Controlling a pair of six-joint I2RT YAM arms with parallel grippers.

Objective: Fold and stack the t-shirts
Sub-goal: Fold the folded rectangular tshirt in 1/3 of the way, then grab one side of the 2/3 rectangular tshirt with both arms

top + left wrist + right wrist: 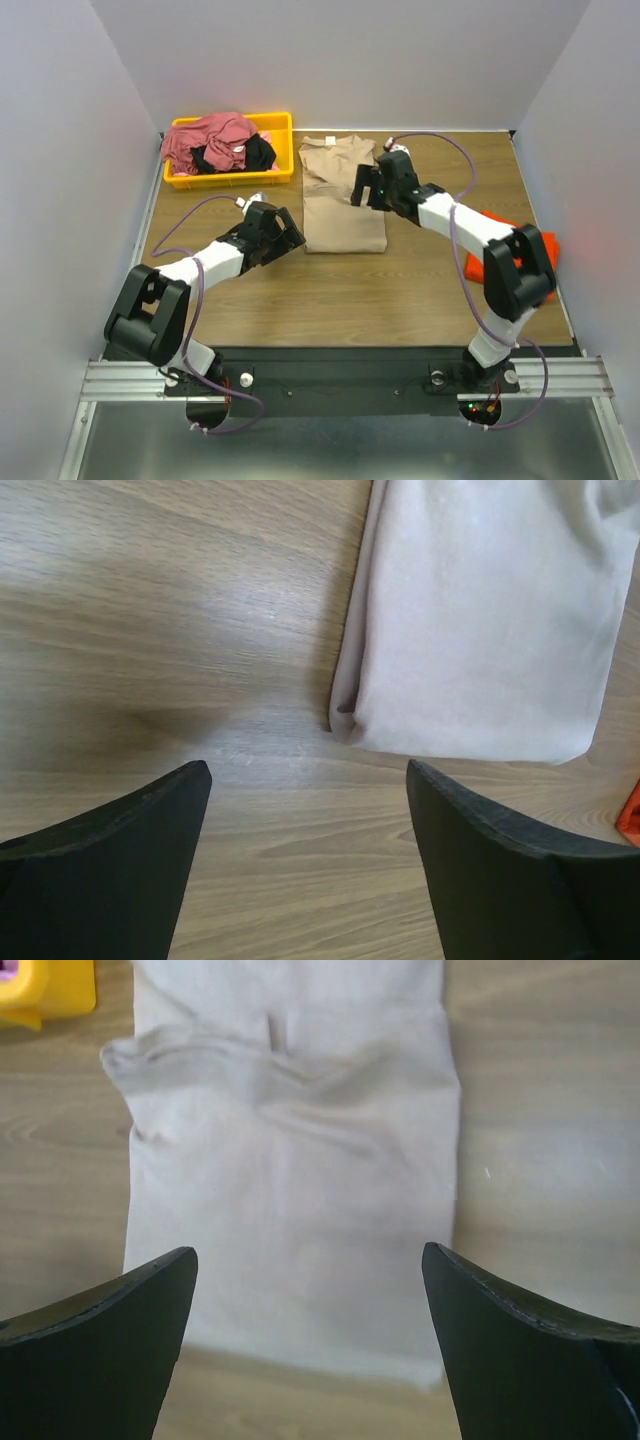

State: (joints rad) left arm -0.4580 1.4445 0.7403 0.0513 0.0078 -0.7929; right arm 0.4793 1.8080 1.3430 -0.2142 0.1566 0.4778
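Observation:
A tan t-shirt (342, 195), folded into a long narrow strip, lies flat at the table's middle back. My left gripper (290, 235) hovers just left of its near left corner, open, with only bare wood between its fingers (308, 770); that shirt corner (480, 630) lies ahead to the right. My right gripper (362, 190) hangs open over the strip's right side, with the tan cloth (300, 1190) spread below its jaws (310, 1260). An orange-red t-shirt (503, 221) lies at the right, partly hidden by the right arm. Dusty rose (210, 140) and black (255, 152) t-shirts are heaped in the bin.
The yellow plastic bin (230, 181) stands at the back left, and its corner (45, 985) shows in the right wrist view. Grey walls close in the table on three sides. Bare wood lies in front of the tan shirt between the arms.

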